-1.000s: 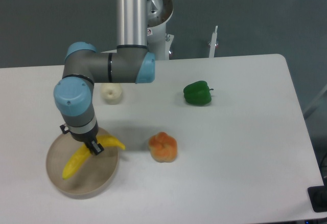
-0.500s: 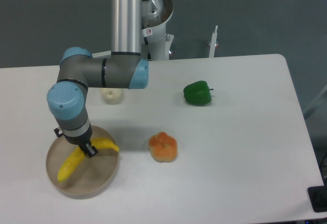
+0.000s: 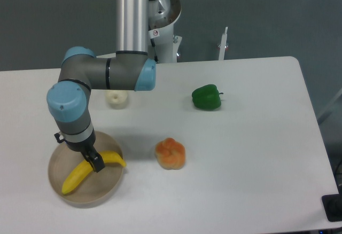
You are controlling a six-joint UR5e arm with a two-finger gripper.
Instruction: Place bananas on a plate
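The bright yellow banana (image 3: 80, 173) lies across the beige-tan plate (image 3: 101, 190) at the front left of the table, its right end reaching the plate's right rim. My gripper (image 3: 96, 164) points down over the plate and its dark fingers sit on the banana's middle. The fingers are opening to let go of the banana, which seems to rest low on the plate. The arm hides the far part of the plate.
A lumpy orange fruit (image 3: 170, 153) sits just right of the plate. A cream-white round fruit (image 3: 116, 98) is behind the arm's elbow. A green bell pepper (image 3: 207, 97) lies at the back middle. The robot base stands beyond the table's far edge.
The gripper moved slightly left over the plate with the banana in it, then began to open. The banana now sits lower, more centred on the plate.
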